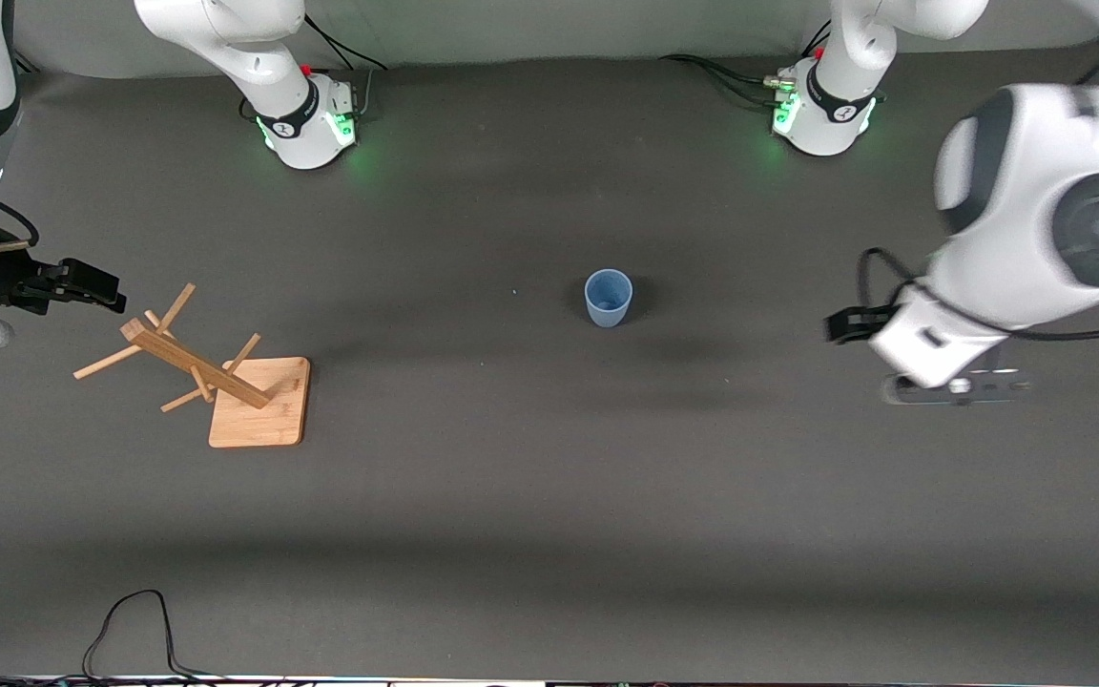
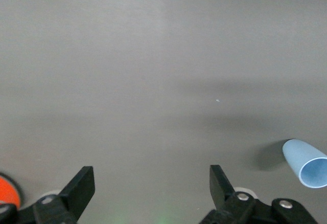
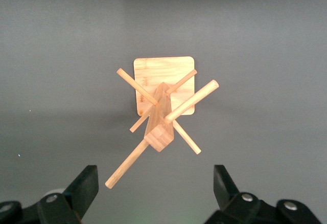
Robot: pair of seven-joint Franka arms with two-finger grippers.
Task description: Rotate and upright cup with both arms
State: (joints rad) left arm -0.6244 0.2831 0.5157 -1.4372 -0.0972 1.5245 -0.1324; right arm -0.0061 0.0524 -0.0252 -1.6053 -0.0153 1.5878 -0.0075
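Observation:
The light-blue cup (image 1: 608, 298) stands upright, mouth up, near the middle of the dark table. It also shows at the edge of the left wrist view (image 2: 306, 163). My left gripper (image 1: 841, 324) is open and empty, up in the air toward the left arm's end of the table, well apart from the cup; its view shows the fingers wide apart (image 2: 152, 188). My right gripper (image 1: 92, 284) is open and empty in the air beside the wooden rack; its view shows the fingers wide apart (image 3: 156, 188) with the rack between them, farther off.
A wooden peg rack (image 1: 216, 377) on a square base stands toward the right arm's end of the table and shows in the right wrist view (image 3: 163, 111). An orange-red object (image 2: 7, 191) peeks in at the left wrist view's edge. Cables (image 1: 130, 630) lie at the table's near edge.

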